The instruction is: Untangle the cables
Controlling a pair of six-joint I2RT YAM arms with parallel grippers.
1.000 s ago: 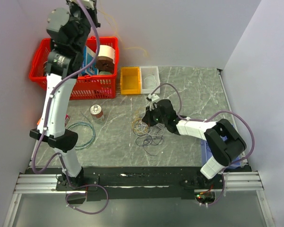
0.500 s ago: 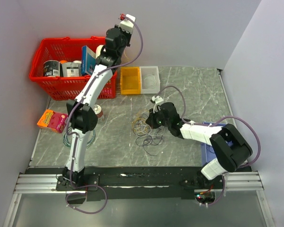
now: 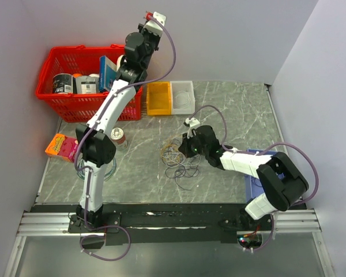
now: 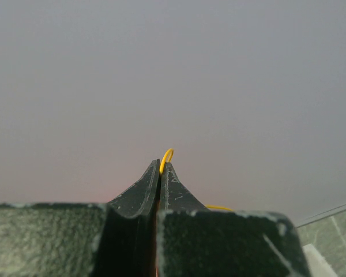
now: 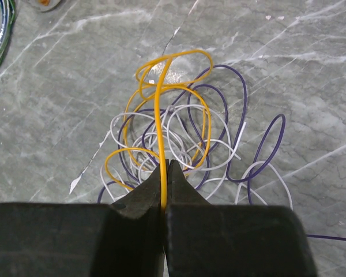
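Separation of the yellow wire (image 5: pixel 157 109) from the cables (image 3: pixel 180 160) is the step, I judge. The heap lies mid-table (image 3: pixel 242 109), with purple wire (image 5: pixel 244 92) laced through the yellow. Right gripper (image 5: pixel 164 173) is pinched tight on a yellow strand over the heap's back part. Left gripper (image 4: pixel 160 168) is up by the back wall (image 4: pixel 173 69), fingers closed on a small yellow loop — can't tell if it's the same wire. I'd hold the right pinch low and firm and draw the left away slowly — easing off if purple loops lift or the wire slips

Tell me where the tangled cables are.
Top view: the cables lie mid-table, right of the can, at the right gripper, which pinches a yellow strand.
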